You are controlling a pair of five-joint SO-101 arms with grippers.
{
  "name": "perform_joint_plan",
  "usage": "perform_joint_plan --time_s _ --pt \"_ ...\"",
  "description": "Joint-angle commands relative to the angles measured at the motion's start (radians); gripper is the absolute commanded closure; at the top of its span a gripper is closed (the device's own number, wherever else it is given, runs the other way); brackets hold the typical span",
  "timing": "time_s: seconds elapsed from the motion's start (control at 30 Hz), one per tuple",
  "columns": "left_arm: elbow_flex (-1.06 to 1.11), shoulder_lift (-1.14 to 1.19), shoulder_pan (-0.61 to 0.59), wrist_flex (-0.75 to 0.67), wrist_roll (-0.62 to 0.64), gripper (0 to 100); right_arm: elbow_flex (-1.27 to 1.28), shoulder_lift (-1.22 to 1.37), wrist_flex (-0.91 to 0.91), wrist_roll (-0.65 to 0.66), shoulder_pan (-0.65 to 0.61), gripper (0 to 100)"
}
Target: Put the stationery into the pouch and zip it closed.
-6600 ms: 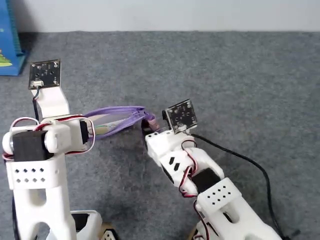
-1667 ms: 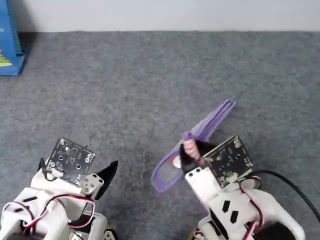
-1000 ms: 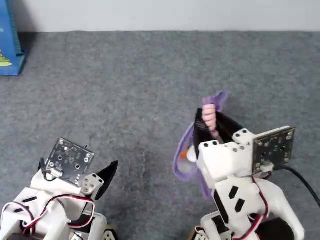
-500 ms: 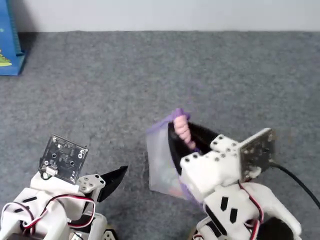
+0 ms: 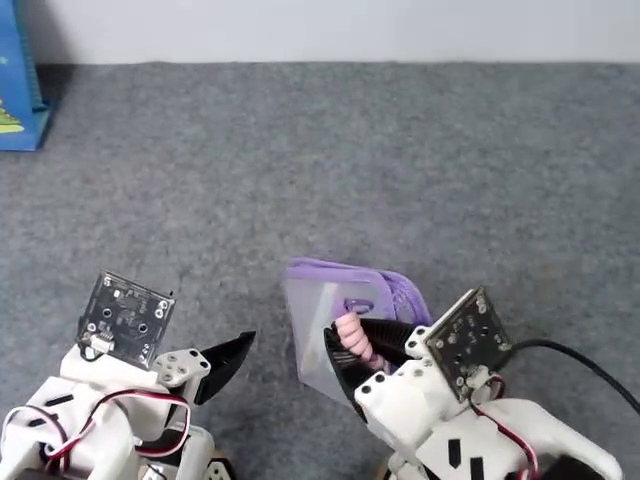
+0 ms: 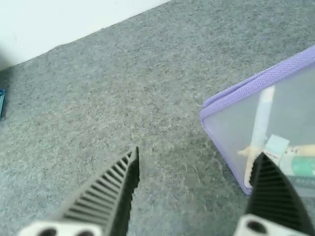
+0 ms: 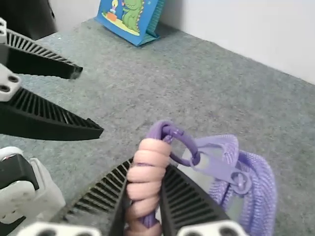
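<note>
The purple-edged clear pouch (image 5: 335, 300) hangs upright over the grey carpet between the two arms. Pens and other stationery (image 6: 268, 147) show through its clear side. My right gripper (image 5: 350, 345) is at the pouch's zipper edge, shut on the pink coiled strap (image 7: 146, 174) that hangs from a purple ring (image 7: 172, 142) linked to the zipper pull (image 7: 216, 166). My left gripper (image 6: 196, 157) stands open just left of the pouch (image 6: 266, 118), well above the carpet, with nothing between its fingers. Its two black fingers (image 7: 47, 125) also appear in the right wrist view.
A blue gift bag (image 5: 14, 95) with a dinosaur print (image 7: 130, 14) stands at the far left against the white wall. Grey carpet (image 5: 330, 150) stretches open beyond the pouch. A black cable (image 5: 580, 365) runs off at the right.
The right gripper, holding the pink strap, rose and lifted the pouch; the pouch now hangs over the carpet. The left arm moved and opened its gripper.
</note>
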Motion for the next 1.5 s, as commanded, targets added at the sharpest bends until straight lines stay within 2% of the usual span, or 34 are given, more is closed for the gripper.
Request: perform_joint_plan --time_s 0.0,0.17,0.4,0.47,0.63,0.77,0.9,1.27,1.47 --pt "-0.013 -0.003 -0.003 -0.011 0.006 65 0.011 0.012 0.012 0.069 -0.019 99.1" --pt "-0.012 -0.021 -0.005 -0.011 0.009 65 0.011 0.012 -0.087 0.153 0.024 99.1" --pt "-0.005 -0.229 -0.006 -0.011 0.011 65 0.025 0.022 -0.358 0.161 0.302 99.1" --pt "-0.004 -0.276 -0.006 -0.011 0.011 65 0.066 0.022 -0.476 0.206 0.348 99.1" --pt "0.053 -0.298 -0.035 -0.011 0.012 66 0.227 0.061 -0.737 0.333 0.374 99.1" --pt "0.064 -0.298 -0.098 -0.018 0.011 66 0.241 0.209 -0.880 0.336 0.404 99.1" --pt "0.068 -0.298 -0.110 -0.018 0.011 66 0.178 0.392 -1.043 0.341 0.446 99.1" --pt "0.068 -0.298 -0.110 -0.012 0.012 66 -0.232 0.773 -1.070 0.342 0.453 99.1" --pt "0.067 -0.298 -0.110 -0.011 0.034 66 -0.298 0.837 -1.038 0.354 0.433 99.1"
